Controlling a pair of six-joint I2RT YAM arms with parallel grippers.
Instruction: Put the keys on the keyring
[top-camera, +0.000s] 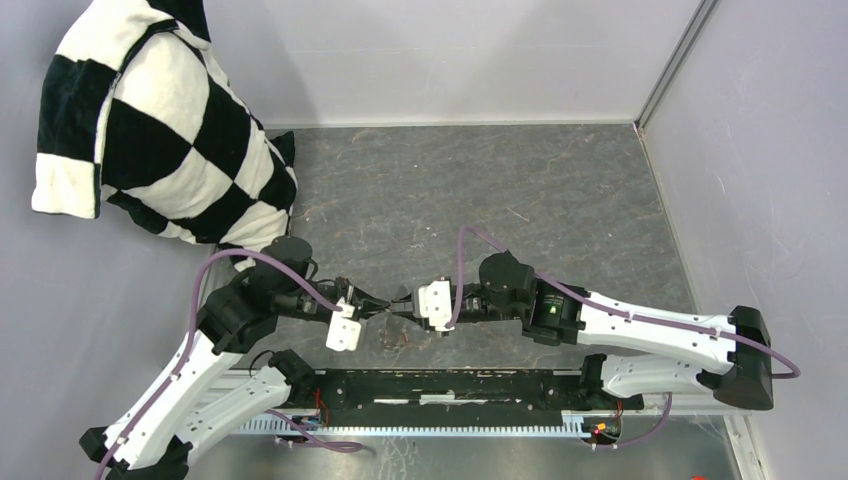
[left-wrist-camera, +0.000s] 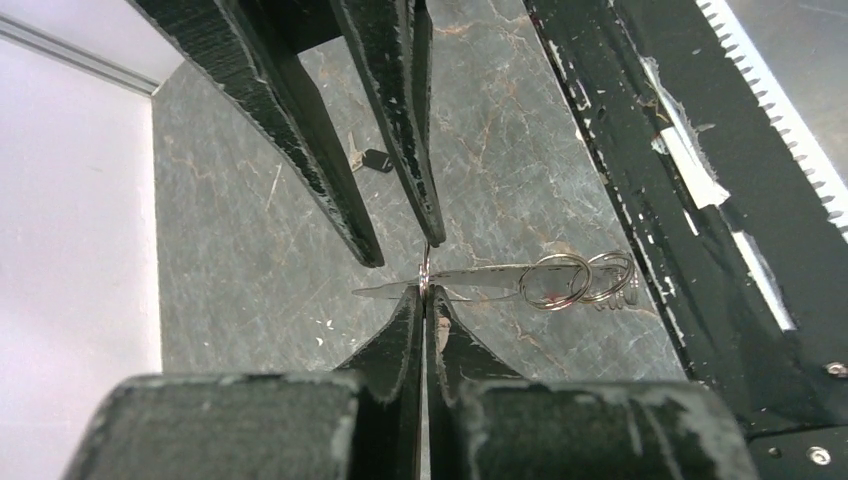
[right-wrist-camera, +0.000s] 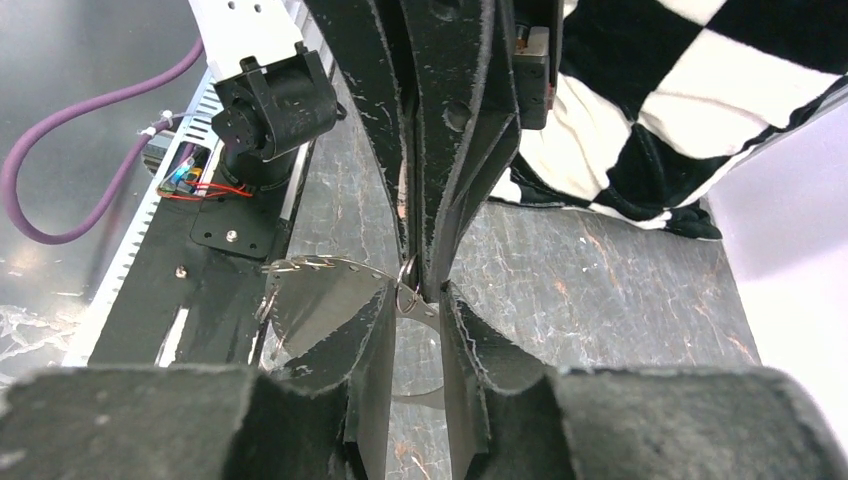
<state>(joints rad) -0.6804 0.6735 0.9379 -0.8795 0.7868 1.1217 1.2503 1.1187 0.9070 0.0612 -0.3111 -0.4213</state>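
My left gripper (top-camera: 372, 308) is shut on the thin silvery keyring (left-wrist-camera: 480, 278) and pinches it edge-on between its tips (left-wrist-camera: 424, 292), above the table. Two small split rings (left-wrist-camera: 580, 278) hang on it to the right. In the right wrist view the keyring (right-wrist-camera: 320, 300) shows as a wide silvery oval with a beaded rim. My right gripper (top-camera: 400, 303) is open, tip to tip with the left one, its fingers (left-wrist-camera: 330, 180) on either side of the pinched spot (right-wrist-camera: 415, 300). The black-headed key (left-wrist-camera: 368, 158) lies on the table beyond. The red-tagged key cannot be made out.
A black-and-white checkered cloth (top-camera: 160, 130) lies at the back left. A black rail (top-camera: 450, 385) runs along the near table edge, close below both grippers. Grey walls close off the back and the right side (top-camera: 760, 150).
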